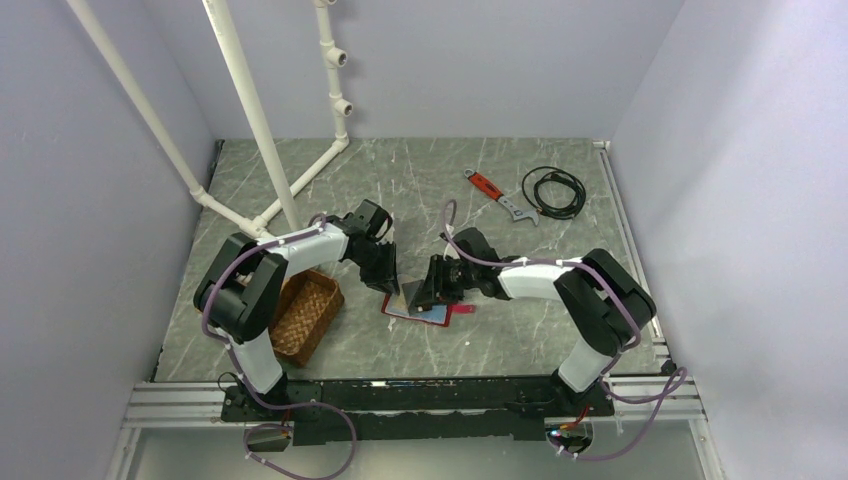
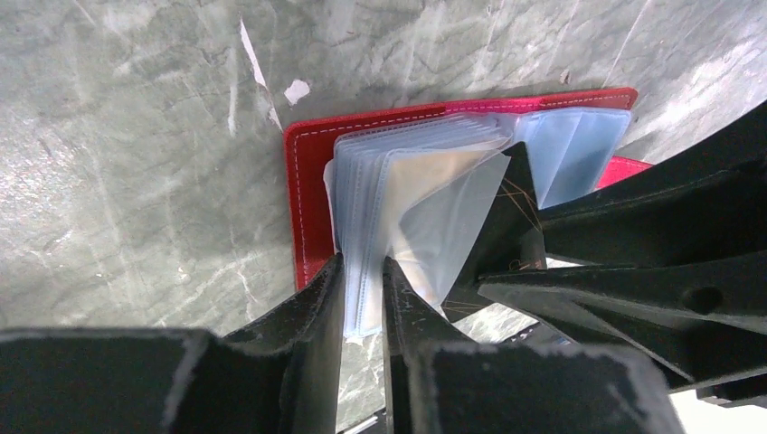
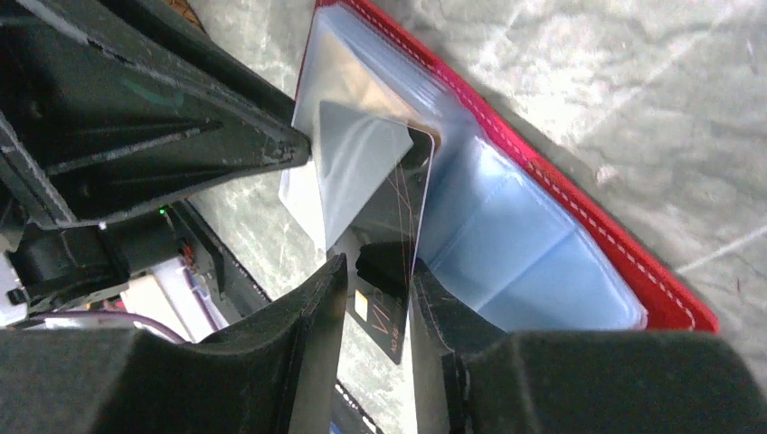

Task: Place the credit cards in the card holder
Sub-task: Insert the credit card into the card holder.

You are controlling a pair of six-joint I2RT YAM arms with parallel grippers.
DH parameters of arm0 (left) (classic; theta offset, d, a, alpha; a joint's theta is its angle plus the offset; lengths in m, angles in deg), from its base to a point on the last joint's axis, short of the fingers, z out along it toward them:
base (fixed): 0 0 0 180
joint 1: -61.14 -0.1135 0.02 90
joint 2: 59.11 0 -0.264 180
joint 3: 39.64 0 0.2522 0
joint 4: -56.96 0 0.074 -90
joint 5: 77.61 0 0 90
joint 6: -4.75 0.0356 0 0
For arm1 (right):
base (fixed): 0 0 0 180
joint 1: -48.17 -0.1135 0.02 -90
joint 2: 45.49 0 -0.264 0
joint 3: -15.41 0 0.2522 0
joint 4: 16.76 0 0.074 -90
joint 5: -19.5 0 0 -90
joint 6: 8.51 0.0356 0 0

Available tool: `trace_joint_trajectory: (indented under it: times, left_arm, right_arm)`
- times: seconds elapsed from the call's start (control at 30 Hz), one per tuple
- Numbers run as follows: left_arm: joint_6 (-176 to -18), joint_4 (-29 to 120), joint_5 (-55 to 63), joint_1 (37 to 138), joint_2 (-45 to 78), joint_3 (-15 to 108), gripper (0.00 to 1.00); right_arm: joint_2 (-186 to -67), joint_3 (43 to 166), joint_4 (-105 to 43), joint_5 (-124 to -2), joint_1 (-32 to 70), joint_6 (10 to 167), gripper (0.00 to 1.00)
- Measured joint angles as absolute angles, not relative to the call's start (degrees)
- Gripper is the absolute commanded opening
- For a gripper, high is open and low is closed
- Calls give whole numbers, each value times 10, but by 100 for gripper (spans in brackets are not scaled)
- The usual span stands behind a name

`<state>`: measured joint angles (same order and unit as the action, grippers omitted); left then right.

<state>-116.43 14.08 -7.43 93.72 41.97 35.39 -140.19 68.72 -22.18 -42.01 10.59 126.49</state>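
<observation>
We judge the step in hand to be sliding one card into a sleeve. The holder (image 2: 306, 190) lies open on the table (image 1: 560, 330), near the middle and just right of the tray (image 1: 305, 315), with both grippers meeting over it.

The left gripper (image 2: 364, 267) has its fingers pressed on a bunch of clear sleeves (image 2: 425, 190), lifting them off the left half of the red cover. The right gripper (image 3: 380, 271) is closing on the near end of a dark card (image 3: 398, 217), which is on edge with its far corner at the mouth of a raised sleeve.

The next move, as we read it, calls for the right arm to push the card along its own length, in line with the pocket, while the left keeps the mouth open. A tilted card could catch the sleeve's edge.

Only the right wrist view shows the card's chip and lettering. Only the left wrist view shows how many sleeves are pinched. From above, the card and the sleeves are partly hidden under the grippers, and we cannot make out any other cards there
</observation>
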Motion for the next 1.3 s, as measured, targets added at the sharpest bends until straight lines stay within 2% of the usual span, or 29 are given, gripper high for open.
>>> trace_joint_trajectory:
  times: [0.13,0.17,0.23,0.77,1.3]
  left_arm:
    - [-1164,143,-78,937,419,352,18]
    - [-1164,143,-78,937,418,352,18]
    - [-1164,145,-77,937,416,349,18]
    - [-1164,155,-78,938,411,342,18]
    - [-1181,178,-101,937,411,328,19]
  right_arm:
    - [-1425,720,-251,-434,96,1250,30]
    - [-1432,726,-258,-434,95,1250,24]
    - [-1435,735,-270,-437,95,1247,0]
    - [-1390,685,-213,-426,110,1277,0]
    - [-1393,568,-51,-371,166,1443,0]
